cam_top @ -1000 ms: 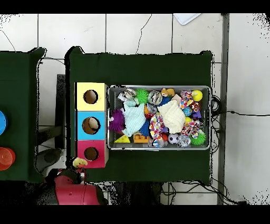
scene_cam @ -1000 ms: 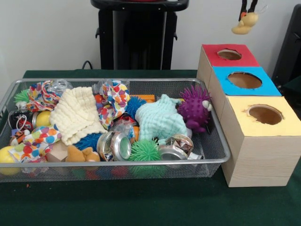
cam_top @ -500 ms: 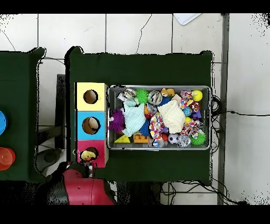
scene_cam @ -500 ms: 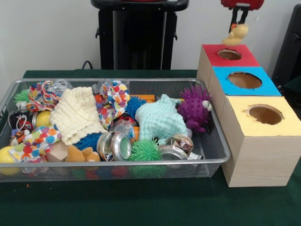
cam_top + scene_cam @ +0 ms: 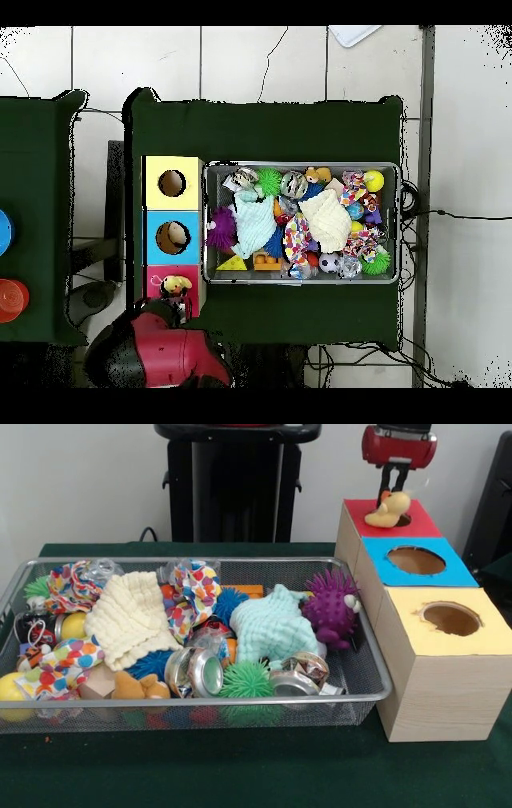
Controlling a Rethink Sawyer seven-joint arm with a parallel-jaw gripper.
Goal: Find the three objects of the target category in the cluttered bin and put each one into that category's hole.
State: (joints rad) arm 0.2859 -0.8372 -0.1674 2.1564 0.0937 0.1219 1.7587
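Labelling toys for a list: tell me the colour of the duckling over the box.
Yellow, the duckling; it shows best in the front view.

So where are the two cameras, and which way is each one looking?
Front view: across the table from the robot, facing it; shows the wire bin, three boxes, and the gripper holding the yellow duckling at the red hole.
Overhead view: above the table, looking straight down; the red arm enters from the bottom.
Both share the bin, duckling and red hole.
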